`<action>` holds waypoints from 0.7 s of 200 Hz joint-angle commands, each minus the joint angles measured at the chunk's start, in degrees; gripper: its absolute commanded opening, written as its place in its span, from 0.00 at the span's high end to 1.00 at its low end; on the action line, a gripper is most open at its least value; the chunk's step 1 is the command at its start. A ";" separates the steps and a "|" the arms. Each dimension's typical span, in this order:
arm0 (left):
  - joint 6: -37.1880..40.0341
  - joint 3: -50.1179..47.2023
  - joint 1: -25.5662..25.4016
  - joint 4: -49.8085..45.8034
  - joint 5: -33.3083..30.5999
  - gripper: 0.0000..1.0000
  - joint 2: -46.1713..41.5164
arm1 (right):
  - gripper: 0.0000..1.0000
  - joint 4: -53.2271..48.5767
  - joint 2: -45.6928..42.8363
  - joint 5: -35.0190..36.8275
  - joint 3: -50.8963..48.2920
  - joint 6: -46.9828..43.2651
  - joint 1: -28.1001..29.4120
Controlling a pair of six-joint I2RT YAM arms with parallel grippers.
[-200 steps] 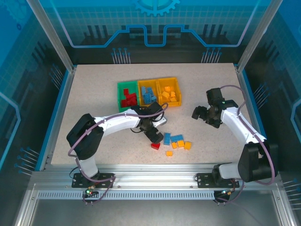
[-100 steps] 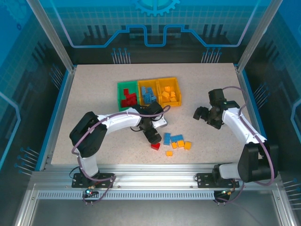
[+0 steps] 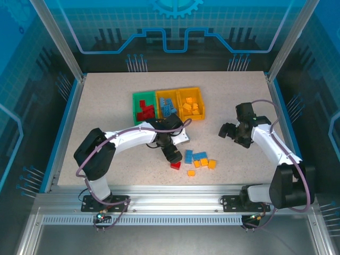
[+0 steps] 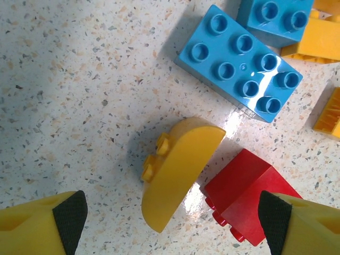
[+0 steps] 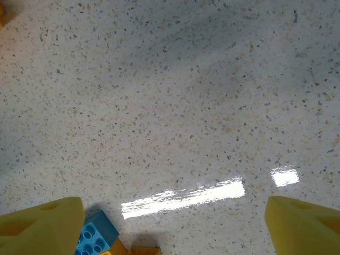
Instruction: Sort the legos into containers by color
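Observation:
Loose legos lie near the table's front: a red brick (image 3: 175,165), two blue bricks (image 3: 188,155) and several orange ones (image 3: 204,162). My left gripper (image 3: 171,154) hangs open just over them. In the left wrist view a curved yellow brick (image 4: 180,170) and the red brick (image 4: 244,199) lie between its fingertips (image 4: 45,226), untouched, with a long blue brick (image 4: 239,64) beyond. The containers stand behind: a green bin (image 3: 136,109) with red bricks, a yellow bin (image 3: 159,96) with blue ones, and a yellow bin (image 3: 201,98) with orange ones. My right gripper (image 3: 234,133) is open over bare table.
In the right wrist view, a blue brick (image 5: 93,239) and an orange piece (image 5: 141,249) show at the bottom edge beside the left fingertip (image 5: 40,226). Blue rails and clear walls bound the table (image 3: 106,95). Both arms' bases sit on the near frame.
My left gripper has stayed at the same height over the red and yellow bricks, its jaws a little narrower. The right gripper has drifted slightly toward the near edge.

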 commanded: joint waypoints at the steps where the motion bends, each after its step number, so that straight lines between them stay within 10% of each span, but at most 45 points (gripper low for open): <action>1: 2.33 -0.13 0.33 -0.85 2.57 0.12 1.03 | 0.11 -0.89 -1.35 -0.42 -0.48 -0.49 -0.86; 140: 4.81 3.78 0.34 -1.34 -0.12 0.18 7.22 | 0.10 -0.45 0.82 -0.11 0.01 -0.74 -0.87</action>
